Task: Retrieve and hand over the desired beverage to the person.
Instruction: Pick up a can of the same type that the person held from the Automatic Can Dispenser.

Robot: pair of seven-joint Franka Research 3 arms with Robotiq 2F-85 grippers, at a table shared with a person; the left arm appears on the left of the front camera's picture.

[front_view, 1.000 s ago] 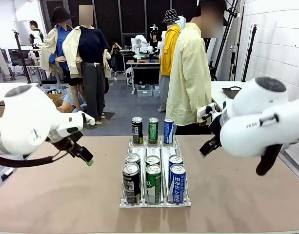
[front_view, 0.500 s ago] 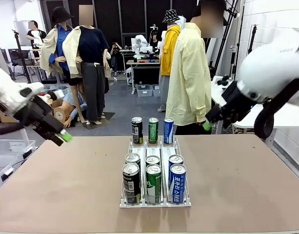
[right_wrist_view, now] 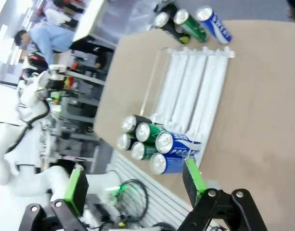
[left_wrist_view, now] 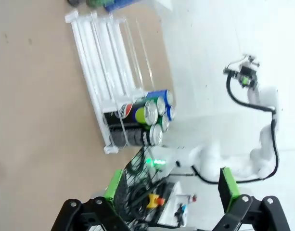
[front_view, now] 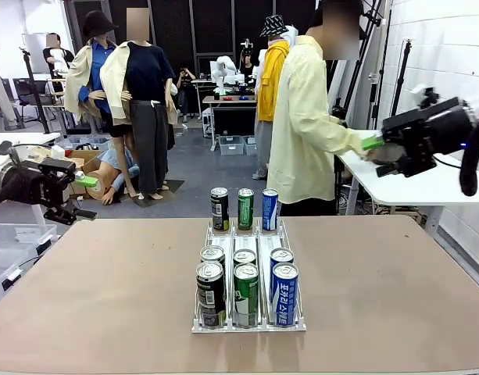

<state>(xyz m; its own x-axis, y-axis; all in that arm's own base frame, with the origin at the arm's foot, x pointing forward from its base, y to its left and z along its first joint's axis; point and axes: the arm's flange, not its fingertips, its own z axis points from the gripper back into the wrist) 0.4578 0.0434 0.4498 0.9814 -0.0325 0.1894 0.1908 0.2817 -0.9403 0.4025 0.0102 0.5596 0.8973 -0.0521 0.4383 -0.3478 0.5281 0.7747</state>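
Observation:
Beverage cans stand in a clear rack (front_view: pixel 259 234) at mid-table. Its near end holds black (front_view: pixel 210 291), green (front_view: pixel 245 292) and blue (front_view: pixel 284 291) cans with a second row right behind them. A black, a green and a blue can (front_view: pixel 269 208) stand at the far end. The person (front_view: pixel 302 117), in a pale-yellow shirt, stands beyond the far edge with the body turned to the right. My left gripper (front_view: pixel 84 197) hangs open past the table's left edge, its fingers (left_wrist_view: pixel 113 185) spread on nothing. My right gripper (front_view: pixel 377 156) is open high at the right, its fingers (right_wrist_view: pixel 193 178) apart.
The brown tabletop (front_view: pixel 106 297) lies bare on both sides of the rack. A white side table (front_view: pixel 427 183) stands at the right behind my right gripper. A clear bin (front_view: pixel 12 242) sits on the floor at the left.
Both arms have swung up and outward from over the table, the left to the left edge, the right to the far right. Both grippers stayed open. The cans have not moved.

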